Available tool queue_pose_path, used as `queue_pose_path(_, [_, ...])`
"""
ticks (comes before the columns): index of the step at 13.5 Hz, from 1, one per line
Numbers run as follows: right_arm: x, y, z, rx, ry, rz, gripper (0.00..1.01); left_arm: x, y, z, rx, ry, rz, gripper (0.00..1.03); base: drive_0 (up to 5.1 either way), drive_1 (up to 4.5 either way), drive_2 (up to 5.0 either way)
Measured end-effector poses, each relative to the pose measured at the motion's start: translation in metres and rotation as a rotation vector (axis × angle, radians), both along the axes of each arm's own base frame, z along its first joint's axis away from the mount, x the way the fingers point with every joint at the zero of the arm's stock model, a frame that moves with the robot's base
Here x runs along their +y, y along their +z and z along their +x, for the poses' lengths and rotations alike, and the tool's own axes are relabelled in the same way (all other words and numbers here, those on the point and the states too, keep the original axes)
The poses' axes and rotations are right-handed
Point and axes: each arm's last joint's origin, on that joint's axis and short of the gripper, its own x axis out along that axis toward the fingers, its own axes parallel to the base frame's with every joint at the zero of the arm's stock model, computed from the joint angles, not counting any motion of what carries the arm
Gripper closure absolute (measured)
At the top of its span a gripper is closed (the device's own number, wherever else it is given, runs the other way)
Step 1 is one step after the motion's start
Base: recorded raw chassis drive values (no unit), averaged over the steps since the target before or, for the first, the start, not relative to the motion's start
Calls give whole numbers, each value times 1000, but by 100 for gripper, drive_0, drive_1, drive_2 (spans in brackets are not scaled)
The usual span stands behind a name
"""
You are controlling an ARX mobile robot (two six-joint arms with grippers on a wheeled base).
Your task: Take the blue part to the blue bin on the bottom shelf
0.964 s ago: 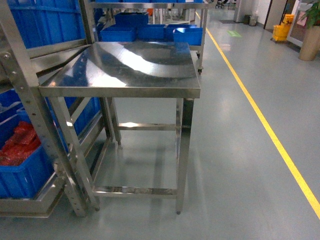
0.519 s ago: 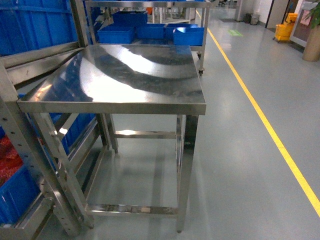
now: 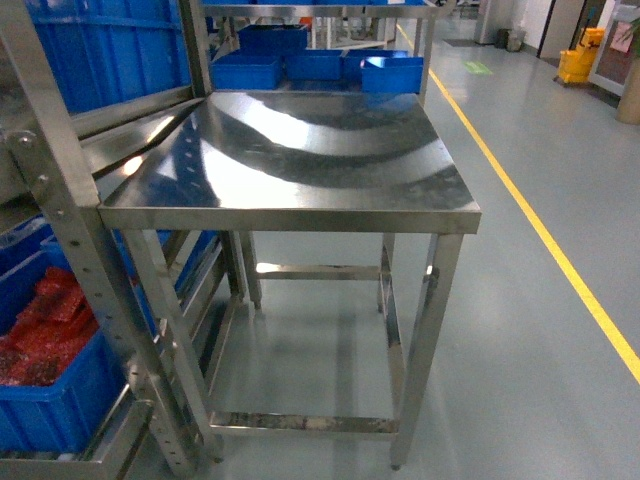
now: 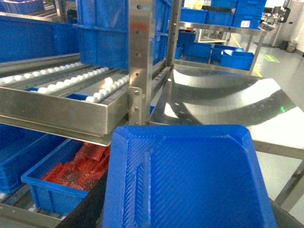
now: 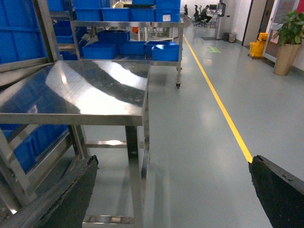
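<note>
A blue part (image 4: 190, 175), a shallow ribbed plastic tray, fills the lower half of the left wrist view. It is held in my left gripper, whose black finger (image 4: 88, 211) shows along the part's left edge. Beyond it to the left is the rack's bottom shelf (image 4: 28, 216), where a blue bin (image 4: 52, 197) holds red parts. The same blue bin (image 3: 50, 400) sits low on the left of the head view. My right gripper (image 5: 173, 190) is open over bare floor, with nothing between its fingers. Neither gripper shows in the head view.
A small steel table (image 3: 300, 160) stands right beside the rack's upright post (image 3: 90, 280). A sloping roller shelf (image 4: 61, 102) overhangs the low bin. More blue bins (image 3: 320, 65) sit on a cart behind. A yellow floor line (image 3: 540, 240) runs along on the right.
The head view has swung. The steel table now sits further right and nearer, and the low bin of red parts shows more fully than half a second ago.
</note>
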Motion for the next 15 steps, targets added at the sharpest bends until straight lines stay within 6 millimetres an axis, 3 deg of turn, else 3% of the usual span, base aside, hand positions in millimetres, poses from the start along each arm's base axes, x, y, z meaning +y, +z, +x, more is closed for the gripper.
queue_pose_path(15, [0,0,0,-1,0,0,3,0,0,0,-2,1,-1,60,-499,247,247])
